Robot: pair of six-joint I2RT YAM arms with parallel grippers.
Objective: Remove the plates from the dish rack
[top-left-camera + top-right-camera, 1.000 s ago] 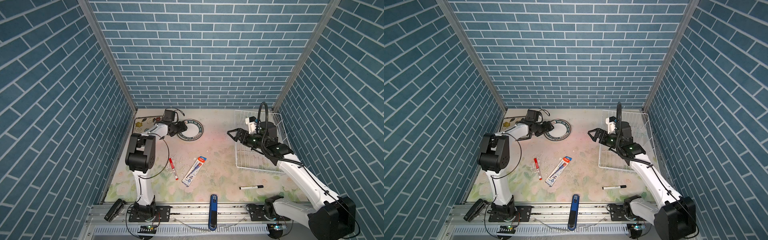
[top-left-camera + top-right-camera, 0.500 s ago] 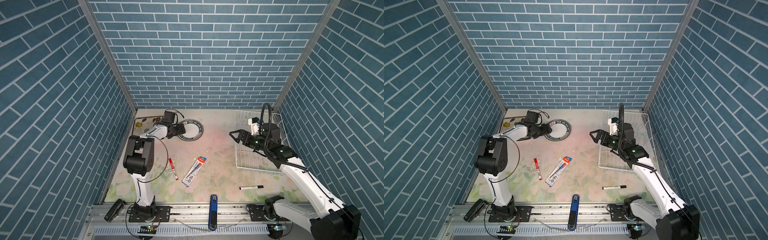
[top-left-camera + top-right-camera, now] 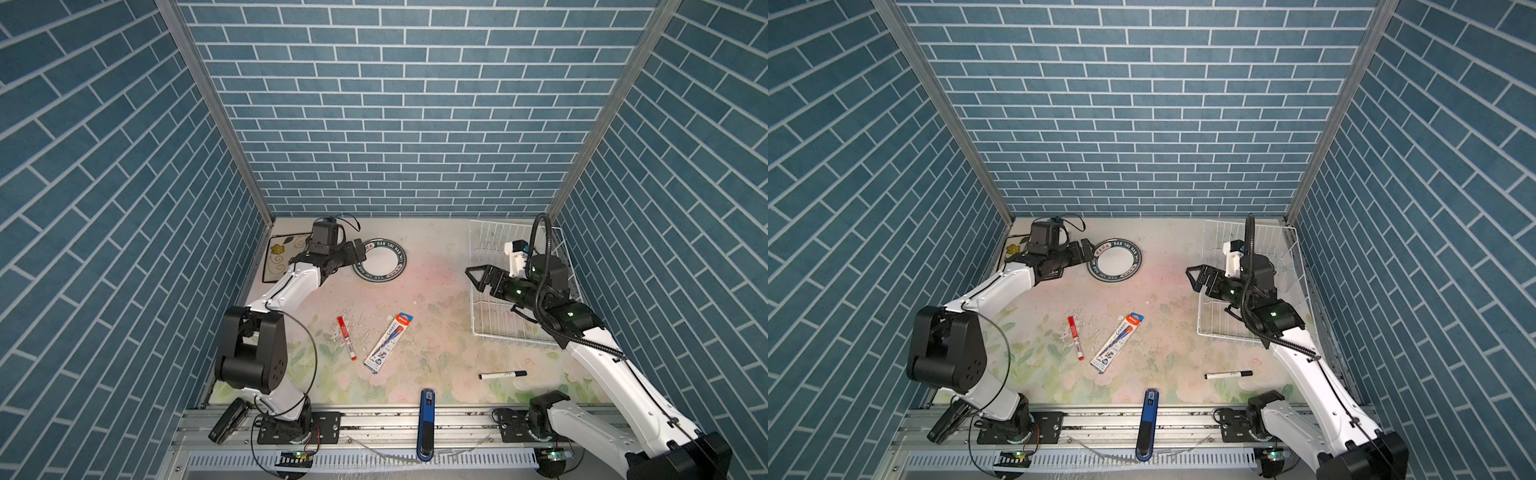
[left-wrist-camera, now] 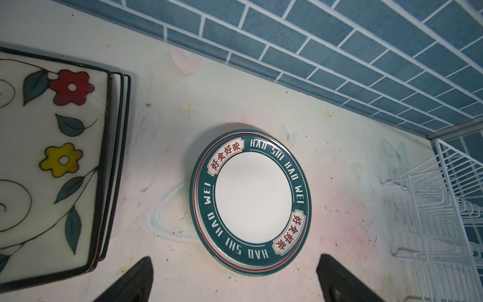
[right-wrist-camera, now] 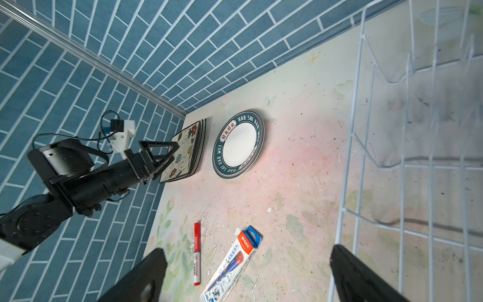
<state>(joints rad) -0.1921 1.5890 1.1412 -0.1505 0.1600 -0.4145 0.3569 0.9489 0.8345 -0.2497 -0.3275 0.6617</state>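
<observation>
Presently, with a top view read as a clock face:

- Round white plate [image 3: 380, 262], dark lettered rim band: flat on the table [image 3: 436, 266] at 11 o'clock, face up.
- Square cream plates [image 4: 52, 157], black rims, red and yellow flowers: a stack with three edges showing, flat in the far corner at 10 o'clock, just beside the round plate but apart from it.
- Dish rack [image 3: 490, 237], white wire: at 2 to 3 o'clock, against the side wall.
- Left gripper [image 3: 360, 253]: jaws spread wide with nothing between them. It sits at the round plate's 9 o'clock rim, and in the wrist view both fingers [image 4: 136, 279] stand clear of the plate.
- Right gripper [image 3: 478, 279]: jaws spread wide and holding nothing, over the rack's 9 o'clock edge, pointing towards 9.
- Red marker [image 3: 347, 343]: 8 o'clock, near the centre.
- Packaged pen [image 3: 388, 343]: 7 o'clock, just beside the red marker.
- Black marker [image 3: 503, 375]: 5 o'clock.
- Blue tool [image 3: 428, 424]: 6 o'clock, across the front rail.
</observation>
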